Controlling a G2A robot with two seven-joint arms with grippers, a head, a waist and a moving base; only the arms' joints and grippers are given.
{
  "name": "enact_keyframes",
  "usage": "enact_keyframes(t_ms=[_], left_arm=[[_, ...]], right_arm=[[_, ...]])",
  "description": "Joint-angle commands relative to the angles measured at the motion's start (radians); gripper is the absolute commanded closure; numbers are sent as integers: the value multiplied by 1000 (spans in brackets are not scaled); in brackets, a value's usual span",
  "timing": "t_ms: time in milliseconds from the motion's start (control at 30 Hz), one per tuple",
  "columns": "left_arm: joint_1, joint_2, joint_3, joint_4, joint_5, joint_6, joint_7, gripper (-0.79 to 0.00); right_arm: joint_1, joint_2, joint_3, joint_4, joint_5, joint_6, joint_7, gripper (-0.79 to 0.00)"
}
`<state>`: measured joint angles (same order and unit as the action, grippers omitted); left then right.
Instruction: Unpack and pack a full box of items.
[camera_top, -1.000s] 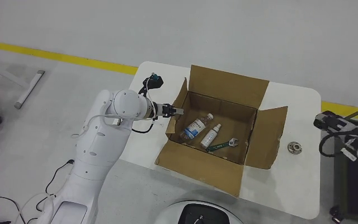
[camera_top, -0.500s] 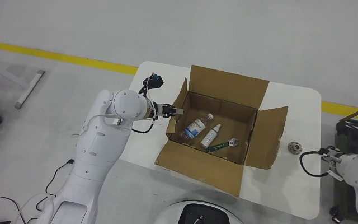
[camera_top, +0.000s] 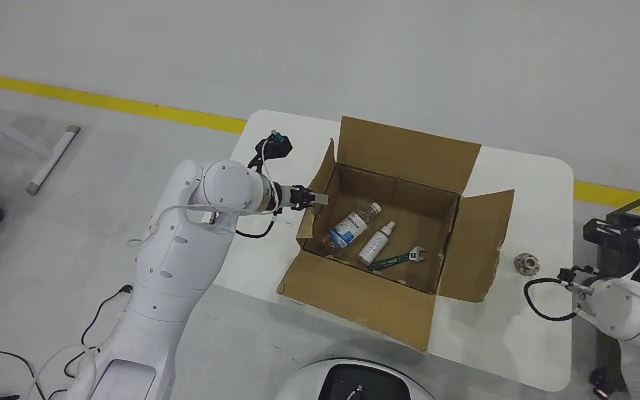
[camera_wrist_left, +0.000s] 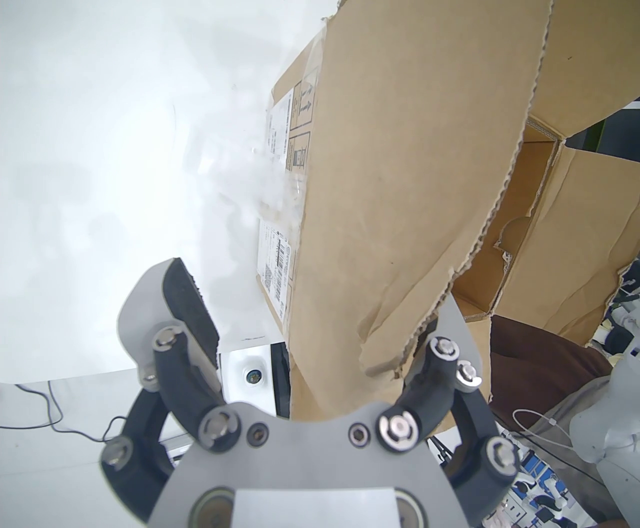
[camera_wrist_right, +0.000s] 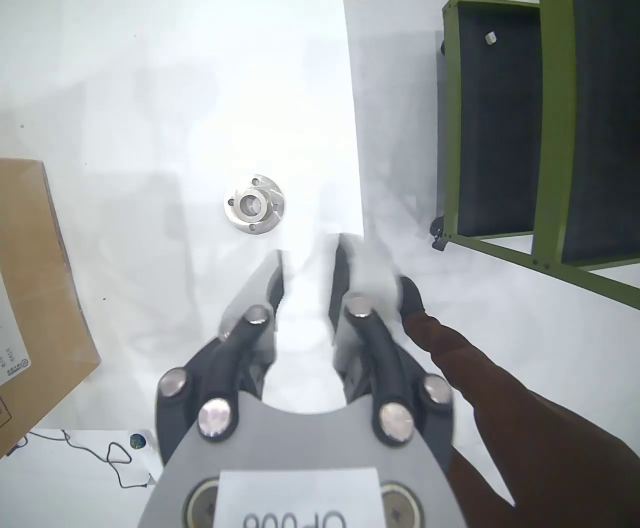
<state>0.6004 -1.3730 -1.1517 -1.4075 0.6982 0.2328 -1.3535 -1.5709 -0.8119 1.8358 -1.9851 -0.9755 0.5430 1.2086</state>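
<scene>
Box (camera_top: 352, 298) is sitting open in the middle of the table (camera_top: 500, 345), all flaps turned out.

Contents on the box floor:
- bottle (camera_top: 350, 228)
- spray bottle (camera_top: 378, 242), just beside the bottle
- wrench (camera_top: 405, 259), near the spray bottle on the side away from the bottle

One item is lying outside: a metal flange (camera_top: 526, 264), flat on the table. It is near the box's right flap but apart from it.

Left gripper (camera_wrist_left: 315, 325) is holding station at the left flap (camera_wrist_left: 400, 200). Its jaws are standing wide apart and straddling the torn corner of the flap. One pad (camera_wrist_left: 192, 305) is well off the cardboard on the outer side. The other finger is sitting behind the flap's edge. The cardboard is between the jaws but is not being clamped.

Right gripper (camera_wrist_right: 307, 272) is hanging over the table's right edge and pointing toward the flange, which lies ahead of the fingertips and apart from them. Its jaws are parted by a modest gap and are carrying nothing.

Progress (judgement):
- With one item on the table and three in the box, the work is looking roughly a quarter into unpacking, if that is the phase in hand.
- The same layout would also fit the last step of repacking. The views are not settling which.
- If this is unpacking, bottle, spray bottle and wrench are waiting to come out, and the whole repack is remaining.
- If this is repacking, only the flange is remaining.
- Neither arm is gripping an item, so no transfer is under way at this instant.
</scene>
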Motion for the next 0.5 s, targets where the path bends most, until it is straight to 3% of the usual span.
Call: enact_keyframes(t_ms=[0,300,467], left_arm=[[0,0,0,0,0,0,0,-785],[0,0,0,0,0,0,0,-785],[0,0,0,0,0,0,0,-785]], right_arm=[[69,1,-58,42,-29,-7,19,-785],[354,-3,-277,246,-120,-115,184,-785],[449,-13,-343,326,-179,-143,211,-785]])
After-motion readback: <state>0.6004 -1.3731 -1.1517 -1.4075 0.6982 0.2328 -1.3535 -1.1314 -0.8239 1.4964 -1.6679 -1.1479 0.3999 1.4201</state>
